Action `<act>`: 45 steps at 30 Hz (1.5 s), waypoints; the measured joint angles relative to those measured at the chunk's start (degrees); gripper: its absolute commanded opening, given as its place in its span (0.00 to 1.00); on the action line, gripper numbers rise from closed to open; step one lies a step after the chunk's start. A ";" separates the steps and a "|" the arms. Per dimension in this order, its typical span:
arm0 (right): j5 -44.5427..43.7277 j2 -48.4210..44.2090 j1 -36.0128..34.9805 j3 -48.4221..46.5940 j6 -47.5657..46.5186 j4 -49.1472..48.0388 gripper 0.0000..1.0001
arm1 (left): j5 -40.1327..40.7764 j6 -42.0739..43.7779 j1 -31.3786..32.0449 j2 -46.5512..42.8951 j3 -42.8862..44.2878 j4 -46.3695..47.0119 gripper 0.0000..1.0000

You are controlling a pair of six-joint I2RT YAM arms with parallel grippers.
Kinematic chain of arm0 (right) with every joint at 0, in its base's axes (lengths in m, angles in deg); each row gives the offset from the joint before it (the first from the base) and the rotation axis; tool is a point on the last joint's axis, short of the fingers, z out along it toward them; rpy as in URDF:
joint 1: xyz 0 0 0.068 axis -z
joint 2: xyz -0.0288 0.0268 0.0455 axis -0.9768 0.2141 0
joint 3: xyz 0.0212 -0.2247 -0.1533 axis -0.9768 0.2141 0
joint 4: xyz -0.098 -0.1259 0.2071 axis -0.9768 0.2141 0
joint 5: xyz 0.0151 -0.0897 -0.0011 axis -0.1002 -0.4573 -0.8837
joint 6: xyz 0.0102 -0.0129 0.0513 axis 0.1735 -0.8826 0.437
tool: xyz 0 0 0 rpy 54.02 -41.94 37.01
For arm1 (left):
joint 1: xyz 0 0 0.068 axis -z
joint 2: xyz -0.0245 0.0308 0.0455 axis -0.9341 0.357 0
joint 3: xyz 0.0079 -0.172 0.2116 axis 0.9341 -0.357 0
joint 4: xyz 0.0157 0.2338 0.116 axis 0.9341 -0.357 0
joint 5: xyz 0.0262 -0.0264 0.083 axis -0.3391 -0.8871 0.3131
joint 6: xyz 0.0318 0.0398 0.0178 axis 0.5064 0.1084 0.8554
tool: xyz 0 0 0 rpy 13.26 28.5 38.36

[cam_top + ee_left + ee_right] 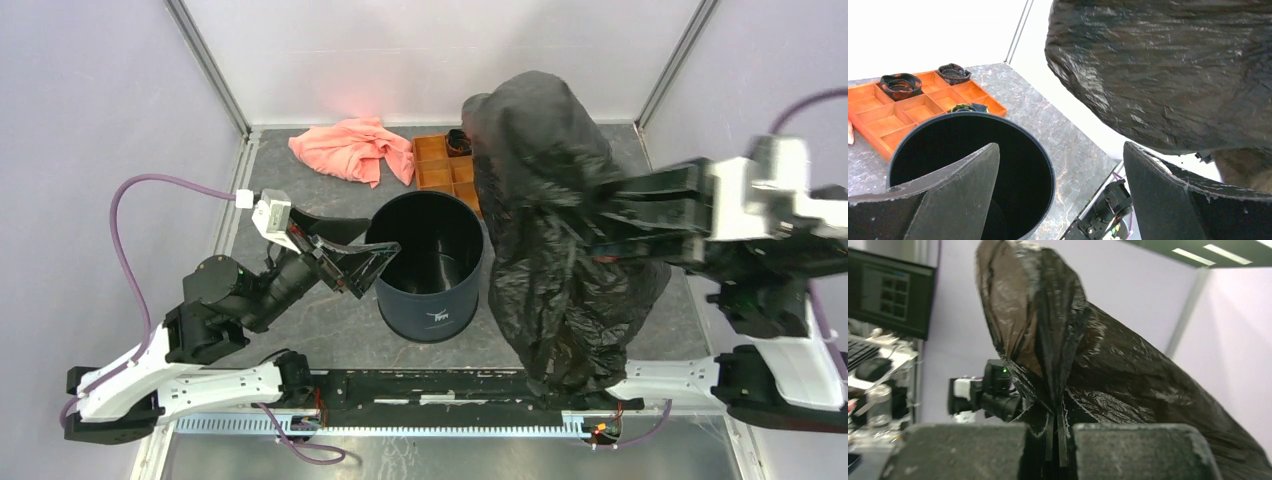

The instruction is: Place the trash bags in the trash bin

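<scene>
The glossy black trash bag (555, 230) hangs large and wrinkled in the air to the right of the trash bin (432, 265), which stands upright and open in the table's middle. My right gripper (600, 222) is shut on a fold of the bag and holds it up; in the right wrist view the film (1088, 355) is pinched between the pads (1143, 450). My left gripper (362, 262) is open and empty, its fingers over the bin's left rim. In the left wrist view the bin (998, 150) opens below and the bag (1168, 75) hangs at the upper right.
A salmon-pink cloth (350, 148) lies at the back left. An orange compartment tray (440, 165) with small dark items sits behind the bin, partly hidden by the bag. The enclosure's walls stand close at the left, back and right.
</scene>
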 measured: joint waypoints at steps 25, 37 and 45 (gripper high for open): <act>13.75 8.00 0.00 0.79 6.38 0.72 0.00 | 7.21 7.34 0.00 -0.52 -0.61 3.26 0.95; -5.38 8.13 9.35 11.89 -2.34 -0.87 0.01 | 12.39 5.51 -0.02 9.46 -1.40 4.09 0.24; -4.79 19.45 23.91 2.34 0.35 -0.57 0.01 | 17.84 6.14 -0.02 19.23 0.09 0.17 0.02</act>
